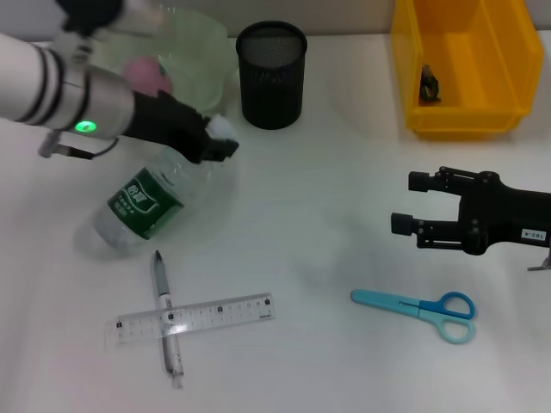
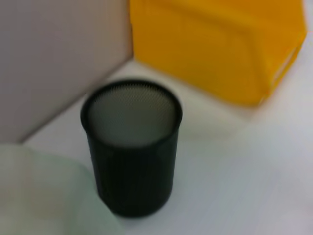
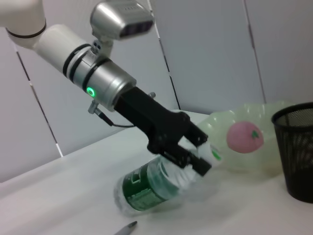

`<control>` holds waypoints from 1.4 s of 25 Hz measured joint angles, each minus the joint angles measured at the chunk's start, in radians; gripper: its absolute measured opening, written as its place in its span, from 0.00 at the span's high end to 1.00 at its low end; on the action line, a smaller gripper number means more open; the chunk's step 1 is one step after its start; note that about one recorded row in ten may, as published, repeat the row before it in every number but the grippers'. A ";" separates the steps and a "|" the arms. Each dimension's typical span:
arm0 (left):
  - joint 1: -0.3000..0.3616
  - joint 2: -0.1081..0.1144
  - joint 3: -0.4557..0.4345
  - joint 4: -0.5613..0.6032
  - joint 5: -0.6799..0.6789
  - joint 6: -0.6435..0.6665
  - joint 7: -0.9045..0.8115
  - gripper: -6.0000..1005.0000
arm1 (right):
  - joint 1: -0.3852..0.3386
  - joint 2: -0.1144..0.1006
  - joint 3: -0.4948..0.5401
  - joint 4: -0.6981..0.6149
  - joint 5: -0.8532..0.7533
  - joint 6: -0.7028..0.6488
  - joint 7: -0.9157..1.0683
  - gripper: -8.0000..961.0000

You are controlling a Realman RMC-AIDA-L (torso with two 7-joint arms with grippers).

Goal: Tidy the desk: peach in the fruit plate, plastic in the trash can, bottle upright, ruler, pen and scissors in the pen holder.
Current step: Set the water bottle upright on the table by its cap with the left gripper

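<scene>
Bottle (image 1: 142, 206): clear plastic with a green label, tilted on the bench toward the far-left corner, base on the surface, white-capped neck lifted.
Left end effector (image 1: 217, 142): pinching the bottle at the cap and neck; the right wrist view shows the fingers (image 3: 188, 155) pressed around it.
Handling of the bottle: looks empty, so probably light; the thin wall would likely dent and slide under a squeeze. The stiff neck is the safer hold, and the base may skid as it is stood up.
Step in hand: standing the bottle upright seems under way, not finished.
Pen (image 1: 167, 322): lying near the front edge, left of centre, crossed under or over the ruler (image 1: 195, 318); which lies on top is hard to tell.
Ruler handling: flat, clear and thin, likely awkward to lift off the surface.
Scissors (image 1: 419, 308): blue-handled, closed, near the front edge on the right side.
Right end effector (image 1: 406, 203): spread and empty, hovering over the right side of the bench, just beyond the scissors.
Pen holder (image 1: 271, 74): black mesh cup at the far edge, centre; nothing visible inside.
Fruit plate (image 1: 204, 52): pale green, far-left corner, holding the pink peach (image 1: 148, 74).
Trash can (image 1: 465, 64): yellow bin, far-right corner, with a small dark item inside, too small to identify.
</scene>
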 joint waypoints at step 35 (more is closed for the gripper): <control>0.336 0.033 -0.611 -0.144 -0.635 0.382 0.746 0.55 | 0.024 0.015 -0.029 0.000 -0.004 -0.035 -0.058 0.18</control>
